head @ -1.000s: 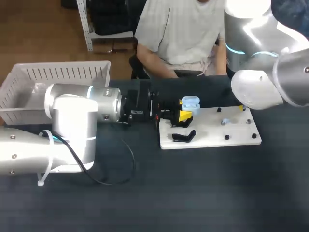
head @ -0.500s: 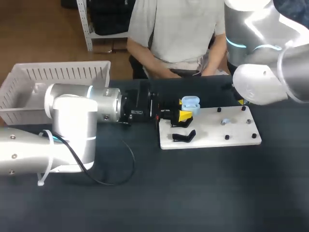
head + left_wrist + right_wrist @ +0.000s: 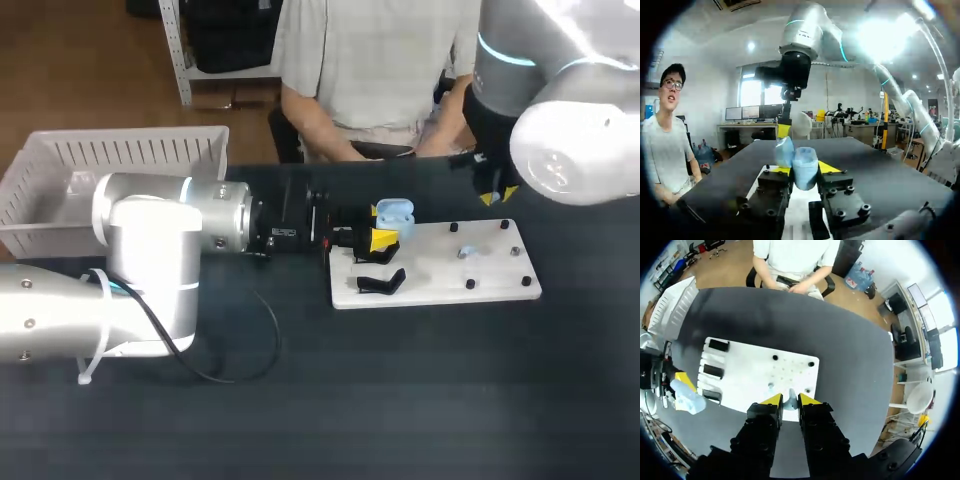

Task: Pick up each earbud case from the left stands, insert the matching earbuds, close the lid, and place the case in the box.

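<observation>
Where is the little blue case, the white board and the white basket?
blue case (image 3: 804, 167): left wrist view, on its front face.
white board (image 3: 440, 280): head view, on a bare patch.
white basket (image 3: 130, 150): head view, on its far wall.

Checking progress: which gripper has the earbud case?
The left gripper, shut on the open light-blue earbud case; the right gripper hangs over the white board, no case.

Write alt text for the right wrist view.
The right gripper hangs above a white board, with a small pale-blue earbud pinched between its yellow tips. Off the board's end with the black stands, the left gripper holds an open light-blue earbud case.
</observation>
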Robot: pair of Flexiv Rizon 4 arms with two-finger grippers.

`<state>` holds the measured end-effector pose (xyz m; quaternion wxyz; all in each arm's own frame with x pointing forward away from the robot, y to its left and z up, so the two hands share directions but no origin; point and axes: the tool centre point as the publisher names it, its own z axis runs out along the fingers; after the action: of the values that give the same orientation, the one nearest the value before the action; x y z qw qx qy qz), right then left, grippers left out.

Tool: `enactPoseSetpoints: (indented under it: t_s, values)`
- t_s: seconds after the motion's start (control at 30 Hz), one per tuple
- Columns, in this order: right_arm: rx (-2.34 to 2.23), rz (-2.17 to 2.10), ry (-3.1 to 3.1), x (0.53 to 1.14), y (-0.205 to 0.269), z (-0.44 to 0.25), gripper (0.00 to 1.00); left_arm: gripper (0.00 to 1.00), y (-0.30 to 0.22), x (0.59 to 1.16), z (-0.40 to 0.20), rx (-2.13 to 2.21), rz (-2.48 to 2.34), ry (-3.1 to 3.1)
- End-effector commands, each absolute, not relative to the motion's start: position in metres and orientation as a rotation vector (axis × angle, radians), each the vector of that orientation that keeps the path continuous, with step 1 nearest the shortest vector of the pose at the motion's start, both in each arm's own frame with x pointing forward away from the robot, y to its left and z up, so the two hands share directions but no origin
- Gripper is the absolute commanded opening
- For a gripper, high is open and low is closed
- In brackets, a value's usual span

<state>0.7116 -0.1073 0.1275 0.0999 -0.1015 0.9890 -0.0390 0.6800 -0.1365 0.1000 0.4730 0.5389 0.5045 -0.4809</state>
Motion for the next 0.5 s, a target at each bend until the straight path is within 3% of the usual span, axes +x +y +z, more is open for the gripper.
enactPoseSetpoints:
  t_s: [0.03,0.5]
  values:
    - [-0.311,-0.077,2.869,0.663,-0.096,0.162,0.0,0.0,-0.137,0.679,0.099,1.314,-1.172,1.231]
    - [-0.51,-0.031,2.907,0.609,-0.033,0.19,0.0,0.0,-0.137,0.679,0.099,1.314,-1.172,1.231]
